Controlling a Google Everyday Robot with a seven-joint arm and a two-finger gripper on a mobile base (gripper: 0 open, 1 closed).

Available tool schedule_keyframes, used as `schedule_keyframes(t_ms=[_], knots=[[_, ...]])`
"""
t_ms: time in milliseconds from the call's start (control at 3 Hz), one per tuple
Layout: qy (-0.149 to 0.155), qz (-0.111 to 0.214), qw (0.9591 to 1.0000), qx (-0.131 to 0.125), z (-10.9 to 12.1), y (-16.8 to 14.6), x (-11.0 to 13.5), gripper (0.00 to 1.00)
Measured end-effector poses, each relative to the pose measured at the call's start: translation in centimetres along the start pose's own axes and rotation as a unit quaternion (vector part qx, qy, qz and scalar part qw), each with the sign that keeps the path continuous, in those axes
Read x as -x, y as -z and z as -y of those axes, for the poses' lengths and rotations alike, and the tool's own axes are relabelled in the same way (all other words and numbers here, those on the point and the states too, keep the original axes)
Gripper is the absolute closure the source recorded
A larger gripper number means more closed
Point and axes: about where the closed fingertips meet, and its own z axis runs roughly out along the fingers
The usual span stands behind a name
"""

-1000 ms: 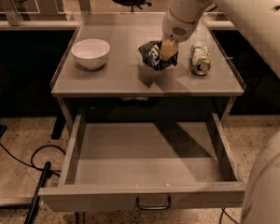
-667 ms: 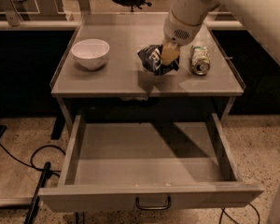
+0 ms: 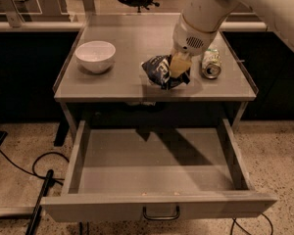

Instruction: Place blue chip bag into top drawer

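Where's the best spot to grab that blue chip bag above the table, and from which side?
Pinch the bunched upper edge of the blue chip bag, coming down from above. It hangs crumpled above the table, so that raised fold is thin enough to pinch, and the can close beside it crowds a sideways approach. The gripper is at that edge, closed on the bag.

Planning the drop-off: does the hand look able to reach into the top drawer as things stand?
Probably yes. The hand is at the blue chip bag near the front edge of the tabletop, and the top drawer below stands open with nothing inside in the way.
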Motion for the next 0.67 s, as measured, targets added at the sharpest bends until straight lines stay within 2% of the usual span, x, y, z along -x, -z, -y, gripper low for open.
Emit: schedule_keyframes(t_ms=[333, 667], knots=[[-0.014, -0.009, 0.9997, 0.016, -1.6, 0.0, -0.9, 1.0], [-0.026, -0.014, 0.9985, 0.047, -4.6, -0.1, -1.7, 1.0]])
